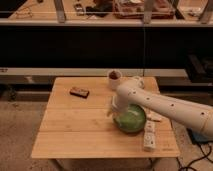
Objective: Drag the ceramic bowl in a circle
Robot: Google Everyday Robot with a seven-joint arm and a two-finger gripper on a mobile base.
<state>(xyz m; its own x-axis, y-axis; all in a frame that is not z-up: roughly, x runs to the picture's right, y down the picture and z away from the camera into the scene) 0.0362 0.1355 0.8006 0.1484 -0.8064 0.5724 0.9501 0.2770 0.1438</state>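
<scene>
The ceramic bowl [132, 120] is a wide, glossy green dish on the right half of the wooden table [75, 130]. My white arm reaches in from the right and crosses over the bowl's back edge. The gripper [113, 108] hangs at the bowl's left rim, pointing down, with its fingers apart. Whether a finger touches the rim I cannot tell. The arm hides part of the bowl's top.
A small white cup [115, 77] with dark contents stands behind the bowl near the table's back edge. A flat brown packet [79, 92] lies at the back left. White packets [149, 138] lie right of the bowl near the table's right edge. Dark shelving runs behind.
</scene>
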